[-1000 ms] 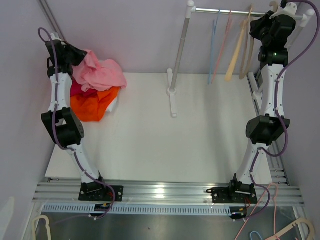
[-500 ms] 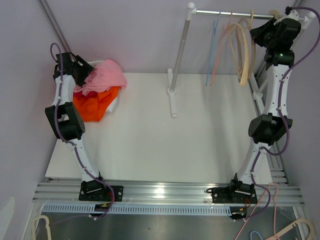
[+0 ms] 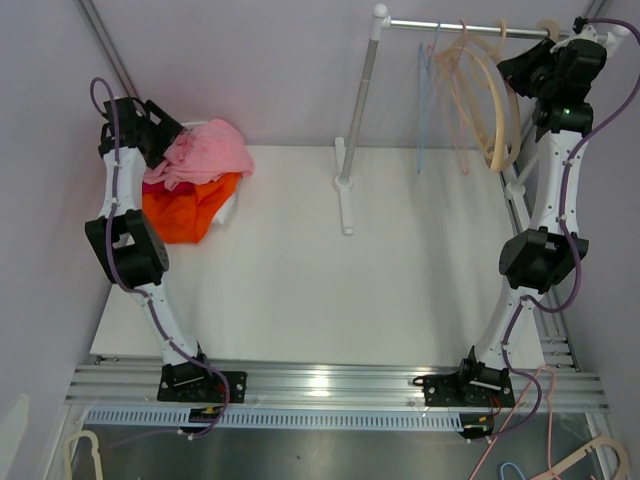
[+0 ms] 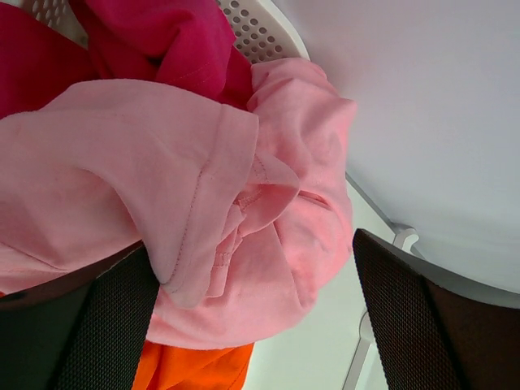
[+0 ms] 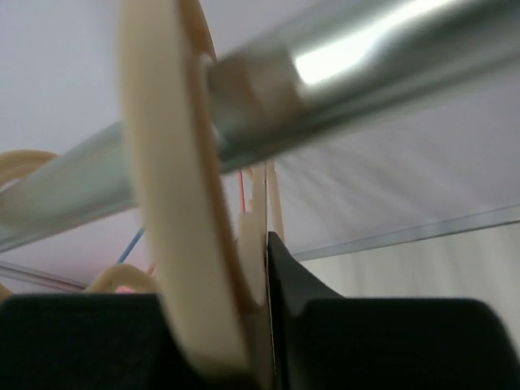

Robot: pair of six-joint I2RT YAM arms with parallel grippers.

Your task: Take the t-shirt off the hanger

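The pink t-shirt lies crumpled on a pile of clothes at the back left, off any hanger. My left gripper hovers right over it, open. In the left wrist view its fingers stand wide to either side of the pink t-shirt, and the left gripper grips nothing. My right gripper is up at the rail. The cream hanger hangs there, blurred by swinging. In the right wrist view the hanger hooks over the rail and fills the gap of the right gripper.
Under the pink shirt lie an orange garment and a magenta garment in a white perforated basket. The rack's post and foot stand at the back middle. A blue hanger and a pink hanger hang on the rail.
My left gripper opened and let go of the pink t-shirt, which settled onto the pile. My right gripper sank slightly at the rail with the cream hanger, and the hangers now swing.
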